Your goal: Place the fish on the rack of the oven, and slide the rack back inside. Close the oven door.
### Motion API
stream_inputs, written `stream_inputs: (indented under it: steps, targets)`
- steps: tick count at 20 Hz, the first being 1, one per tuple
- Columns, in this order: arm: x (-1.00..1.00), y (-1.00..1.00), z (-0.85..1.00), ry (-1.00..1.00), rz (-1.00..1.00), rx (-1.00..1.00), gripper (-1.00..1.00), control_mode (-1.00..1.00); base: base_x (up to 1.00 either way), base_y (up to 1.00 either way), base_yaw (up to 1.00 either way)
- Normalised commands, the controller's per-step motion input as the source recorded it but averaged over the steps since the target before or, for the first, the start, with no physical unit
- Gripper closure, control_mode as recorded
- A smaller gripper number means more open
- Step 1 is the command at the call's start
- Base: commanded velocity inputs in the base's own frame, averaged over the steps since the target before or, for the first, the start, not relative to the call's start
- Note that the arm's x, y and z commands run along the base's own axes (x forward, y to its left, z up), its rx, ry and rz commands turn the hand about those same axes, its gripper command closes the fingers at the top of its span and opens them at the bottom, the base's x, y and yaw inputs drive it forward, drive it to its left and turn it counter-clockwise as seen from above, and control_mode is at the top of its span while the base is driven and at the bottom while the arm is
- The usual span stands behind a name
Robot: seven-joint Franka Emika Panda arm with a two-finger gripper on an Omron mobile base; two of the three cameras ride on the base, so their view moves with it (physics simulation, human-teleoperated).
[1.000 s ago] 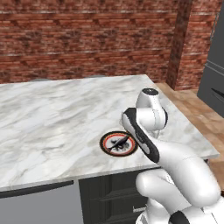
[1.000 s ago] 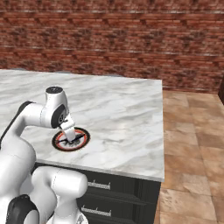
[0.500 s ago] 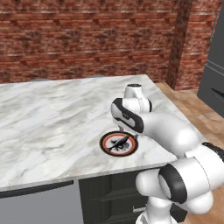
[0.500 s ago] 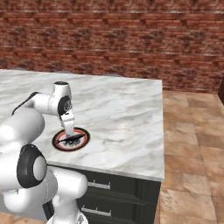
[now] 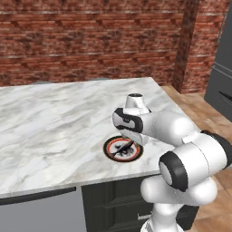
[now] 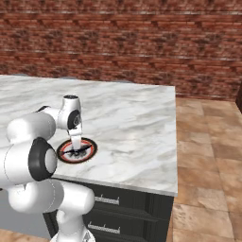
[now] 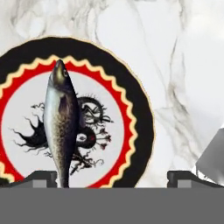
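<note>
One fish (image 7: pixel 61 127) lies on plate (image 7: pixel 139 113) under spread hand (image 7: pixel 111 177), off toward one fingertip; recentre before pinching.

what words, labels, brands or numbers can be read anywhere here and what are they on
None: no readable text anywhere.
The plate under the fish bears only a picture, a black dragon-like figure inside a red and cream zigzag ring, no letters.
The marble counter, the brick wall and the open gripper carry no writing or signs.

Glossy-skinned fish (image 7: pixel 61 127) on a smooth glazed plate (image 7: pixel 140 109), polished marble counter (image 5: pixel 54 118).
</note>
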Motion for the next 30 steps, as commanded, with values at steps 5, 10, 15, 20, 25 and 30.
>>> stream_inputs:
  steps: [5,10,15,20,25,30]
  targets:
    - [0.19,0.00,-0.34,0.00,-0.05,0.00,-1.00,-1.00,0.00,0.00,0.00]
    - [0.26,0.00,-0.26,0.00,-0.01,0.00,-1.00,-1.00,0.00,0.00,0.00]
    - [0.28,0.00,-0.27,0.00,0.00,0.00,-1.00,-1.00,0.00,0.00,0.00]
    - [0.25,0.06,-0.29,0.00,0.00,0.00,-1.00,-1.00,0.00,0.00,0.00]
    - [0.22,0.10,-0.33,0.00,0.00,0.00,-1.00,-1.00,0.00,0.00,0.00]
    - [0.06,0.08,-0.23,0.00,0.00,0.00,1.00,-1.00,0.00,0.00,0.00]
